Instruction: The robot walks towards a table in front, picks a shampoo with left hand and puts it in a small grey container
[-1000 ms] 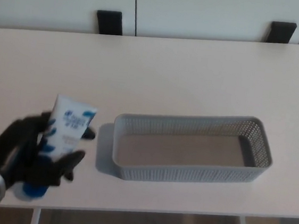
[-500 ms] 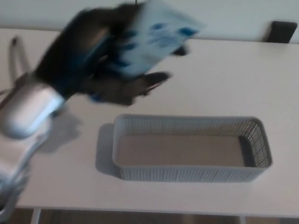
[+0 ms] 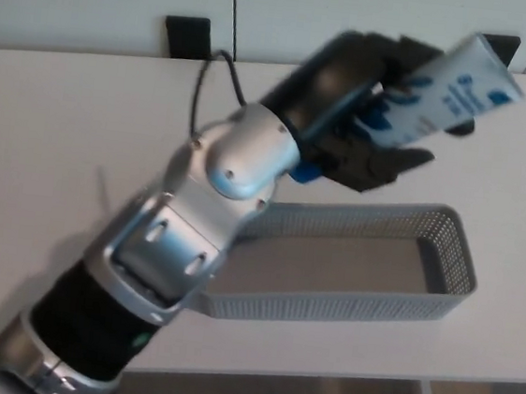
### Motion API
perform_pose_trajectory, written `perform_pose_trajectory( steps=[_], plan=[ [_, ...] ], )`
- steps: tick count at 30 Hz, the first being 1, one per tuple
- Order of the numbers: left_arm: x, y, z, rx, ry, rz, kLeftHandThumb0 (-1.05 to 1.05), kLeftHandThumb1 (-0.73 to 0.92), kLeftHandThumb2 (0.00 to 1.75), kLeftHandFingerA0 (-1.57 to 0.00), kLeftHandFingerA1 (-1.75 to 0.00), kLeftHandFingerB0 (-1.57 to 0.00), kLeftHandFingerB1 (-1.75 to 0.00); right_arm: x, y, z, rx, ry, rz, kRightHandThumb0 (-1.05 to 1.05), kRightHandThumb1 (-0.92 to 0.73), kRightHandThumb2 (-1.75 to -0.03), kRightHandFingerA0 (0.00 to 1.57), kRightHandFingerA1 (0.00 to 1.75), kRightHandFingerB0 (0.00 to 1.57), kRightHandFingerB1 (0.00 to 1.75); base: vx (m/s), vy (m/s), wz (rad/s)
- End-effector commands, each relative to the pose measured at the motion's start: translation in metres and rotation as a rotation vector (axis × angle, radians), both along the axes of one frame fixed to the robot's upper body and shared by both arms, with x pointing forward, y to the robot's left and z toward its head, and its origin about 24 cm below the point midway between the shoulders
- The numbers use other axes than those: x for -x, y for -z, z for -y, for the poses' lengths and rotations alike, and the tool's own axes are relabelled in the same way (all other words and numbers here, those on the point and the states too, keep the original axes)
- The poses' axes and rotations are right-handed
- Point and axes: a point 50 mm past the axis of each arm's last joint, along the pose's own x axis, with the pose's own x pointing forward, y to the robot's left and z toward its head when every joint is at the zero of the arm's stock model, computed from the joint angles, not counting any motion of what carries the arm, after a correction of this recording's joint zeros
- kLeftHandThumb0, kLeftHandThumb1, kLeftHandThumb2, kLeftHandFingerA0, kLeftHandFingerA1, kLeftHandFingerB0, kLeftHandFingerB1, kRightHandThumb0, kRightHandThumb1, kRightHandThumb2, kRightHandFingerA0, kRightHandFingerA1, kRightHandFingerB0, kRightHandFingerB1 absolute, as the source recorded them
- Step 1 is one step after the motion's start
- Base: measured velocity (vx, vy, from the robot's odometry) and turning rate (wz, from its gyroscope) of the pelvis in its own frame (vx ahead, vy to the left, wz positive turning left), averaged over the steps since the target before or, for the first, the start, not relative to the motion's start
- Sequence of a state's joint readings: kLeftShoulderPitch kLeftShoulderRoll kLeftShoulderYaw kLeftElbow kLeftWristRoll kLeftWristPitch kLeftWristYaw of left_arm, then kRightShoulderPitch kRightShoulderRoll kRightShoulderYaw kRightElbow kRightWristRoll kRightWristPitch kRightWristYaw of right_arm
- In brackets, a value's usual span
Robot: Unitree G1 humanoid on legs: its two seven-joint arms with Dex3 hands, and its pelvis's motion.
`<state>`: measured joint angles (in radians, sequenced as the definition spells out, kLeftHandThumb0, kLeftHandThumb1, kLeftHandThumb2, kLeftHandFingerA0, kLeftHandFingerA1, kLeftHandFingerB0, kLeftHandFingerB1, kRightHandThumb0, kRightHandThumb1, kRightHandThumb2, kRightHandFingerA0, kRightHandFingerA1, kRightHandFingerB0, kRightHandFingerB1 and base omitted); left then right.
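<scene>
Nearest you, the left forearm (image 3: 173, 244) crosses the near-left end of the grey container (image 3: 327, 307), which sits on the tabletop (image 3: 53, 137), below the fingers (image 3: 389, 163) and on their near side. Farther off, the left hand (image 3: 349, 93) is raised over or just beyond the container's far rim; you cannot tell which. The fingers are wrapped around the shampoo (image 3: 458, 90). The tube's long axis slants up and right from the fingers, while the container runs left to right. The drop probably lies downward and toward you, with the tube turned level first. The right hand does not show.

Left robot hand (image 3: 351, 89) clenched, arm outstretched forward
</scene>
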<state>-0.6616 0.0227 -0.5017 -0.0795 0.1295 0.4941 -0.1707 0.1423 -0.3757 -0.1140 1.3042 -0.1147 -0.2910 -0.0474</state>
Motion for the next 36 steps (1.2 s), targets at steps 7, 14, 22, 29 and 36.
perform_pose_trajectory(
  steps=[7,14,22,29,36],
  plan=[
    [-0.005,0.035,-0.006,-0.114,-0.092,-0.124,-0.15,0.76,0.75,-1.17,-1.23,-0.88,-0.93,-0.01,-0.005,0.007,0.001,-0.002,0.01,-0.23,-0.65,-0.59,0.67,0.45,0.54,0.4,0.0,0.0,0.0],
    [-0.008,0.042,-0.011,-0.17,-0.106,-0.127,-0.1,0.82,0.68,-1.17,-1.21,-0.84,-0.75,-0.01,-0.006,0.01,0.001,0.009,-0.006,-0.25,-0.64,-0.59,0.67,0.44,0.52,0.39,0.0,0.0,0.0],
    [-0.009,0.049,-0.023,-0.344,-0.139,-0.116,-0.35,0.42,0.98,-0.01,-0.48,0.0,-0.47,-0.008,-0.005,0.008,-0.021,0.0,-0.015,-0.27,-0.64,-0.59,0.65,0.44,0.51,0.38,0.0,0.0,0.0],
    [-0.01,0.048,-0.027,-0.415,-0.12,-0.067,-0.89,0.59,0.98,0.0,-0.14,-0.07,-0.15,-0.007,-0.003,0.006,-0.039,0.006,-0.021,-0.28,-0.66,-0.6,0.61,0.43,0.49,0.38,0.0,0.0,0.0],
    [-0.01,0.049,-0.029,-0.412,-0.118,-0.089,-0.84,0.55,0.97,-0.01,-0.17,-0.04,-0.18,-0.005,-0.003,0.006,-0.049,0.016,-0.012,-0.27,-0.65,-0.59,0.63,0.43,0.5,0.38,0.0,0.0,0.0]
  ],
)
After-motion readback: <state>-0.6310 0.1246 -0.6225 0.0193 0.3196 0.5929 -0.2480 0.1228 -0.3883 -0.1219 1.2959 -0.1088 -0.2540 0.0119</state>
